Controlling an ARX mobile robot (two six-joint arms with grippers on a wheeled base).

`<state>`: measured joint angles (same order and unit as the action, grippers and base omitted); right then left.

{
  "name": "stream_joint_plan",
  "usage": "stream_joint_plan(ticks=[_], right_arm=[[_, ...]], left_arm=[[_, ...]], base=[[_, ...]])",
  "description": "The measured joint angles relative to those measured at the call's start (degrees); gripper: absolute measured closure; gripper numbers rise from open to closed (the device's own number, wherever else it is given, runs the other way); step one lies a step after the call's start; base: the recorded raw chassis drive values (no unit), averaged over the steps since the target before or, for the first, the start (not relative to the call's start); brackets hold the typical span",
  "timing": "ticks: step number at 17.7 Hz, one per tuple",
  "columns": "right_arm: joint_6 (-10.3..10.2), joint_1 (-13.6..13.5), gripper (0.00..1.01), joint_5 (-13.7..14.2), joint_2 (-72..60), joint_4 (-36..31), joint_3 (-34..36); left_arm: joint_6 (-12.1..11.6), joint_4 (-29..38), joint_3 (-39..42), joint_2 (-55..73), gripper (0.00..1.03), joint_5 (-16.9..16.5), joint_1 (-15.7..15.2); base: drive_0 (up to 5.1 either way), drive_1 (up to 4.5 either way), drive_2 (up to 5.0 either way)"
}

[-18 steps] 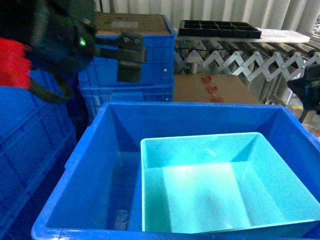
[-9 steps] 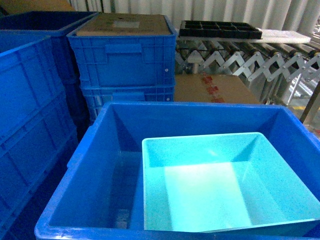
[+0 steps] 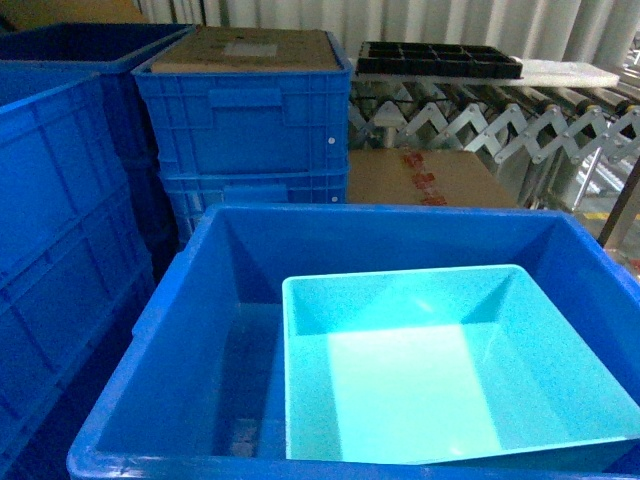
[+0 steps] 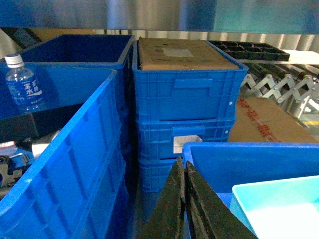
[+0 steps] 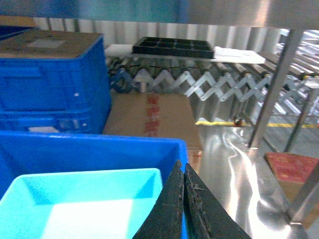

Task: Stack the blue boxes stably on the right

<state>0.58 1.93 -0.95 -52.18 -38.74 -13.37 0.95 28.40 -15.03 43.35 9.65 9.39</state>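
Both end effectors show only in their own wrist views. Left end effector (image 4: 184, 167) has its two dark fingers pressed together with nothing between them, its tips pointing toward the far-left corner of the big crate (image 4: 249, 162). Right end effector (image 5: 180, 172) is likewise closed on nothing — its tips sit over the crate's right wall (image 5: 99, 147).

Inside the crate (image 3: 180, 330) lies the turquoise tub (image 3: 440, 370), pushed against the right side, leaving bare crate floor to its left. It is upright and holds nothing.

Behind the crate stand stacked crates (image 3: 250, 130), the top one covered by a cardboard sheet (image 3: 245, 48). Right of those, behind the crate, lies a cardboard box (image 3: 430, 180), and beyond it a roller conveyor (image 3: 500, 115) carries a black divided tray (image 3: 440, 58). Left of the crate rise more crates (image 3: 60, 230); in the left wrist view a water bottle (image 4: 21, 82) stands by them.
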Motion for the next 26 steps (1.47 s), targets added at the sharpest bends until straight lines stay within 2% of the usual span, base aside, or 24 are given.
stream_joint_plan(ticks=[1, 4, 5, 6, 10, 11, 12, 15, 17, 22, 26], right_arm=[[0.0, -2.2, 0.99, 0.2, 2.4, 0.5, 2.1], [0.0, -1.9, 0.99, 1.0, 9.0, 3.0, 6.4], [0.0, -1.9, 0.99, 1.0, 11.1, 4.1, 7.4], [0.0, -1.9, 0.99, 1.0, 13.4, 5.4, 8.3], [0.0, -1.9, 0.99, 1.0, 21.9, 11.3, 10.8], [0.0, -1.9, 0.99, 1.0, 22.7, 9.1, 12.1], [0.0, -1.9, 0.99, 1.0, 23.9, 11.5, 12.6], [0.0, -1.9, 0.99, 1.0, 25.7, 13.0, 12.6], [0.0, -1.9, 0.99, 1.0, 26.9, 13.8, 12.6], [0.0, -1.9, 0.99, 1.0, 30.8, 17.2, 12.6], [0.0, -1.9, 0.99, 1.0, 36.4, 22.9, 12.6]], left_arm=[[0.0, 0.0, 2.4, -2.0, 1.01, -1.3, -1.3], [0.0, -1.4, 7.0, -8.0, 1.01, -4.1, -4.0], [0.0, -2.4, 8.2, -10.1, 1.01, -8.5, -7.5], [0.0, -3.2, 9.1, -11.7, 1.01, -8.7, -9.7], [-0.1, -7.4, 11.8, -18.8, 1.01, -9.6, -9.3], [-0.1, -8.2, 12.2, -20.2, 1.01, -9.6, -9.3], [-0.1, -9.6, 12.6, -21.9, 1.01, -9.6, -9.3], [-0.1, -10.4, 12.9, -23.2, 1.01, -9.6, -9.3], [-0.1, -8.3, 13.8, -23.3, 1.01, -9.6, -9.3], [-0.1, -10.8, 14.2, -25.8, 1.01, -9.7, -9.3], [-0.1, -15.4, 14.2, -30.5, 1.01, -9.6, -9.3]], base=[[0.0, 0.0, 0.0], [0.0, 0.0, 0.0], [0.0, 0.0, 0.0], [0.0, 0.0, 0.0], [0.0, 0.0, 0.0], [0.0, 0.0, 0.0], [0.0, 0.0, 0.0], [0.0, 0.0, 0.0], [0.0, 0.0, 0.0], [0.0, 0.0, 0.0], [0.0, 0.0, 0.0]])
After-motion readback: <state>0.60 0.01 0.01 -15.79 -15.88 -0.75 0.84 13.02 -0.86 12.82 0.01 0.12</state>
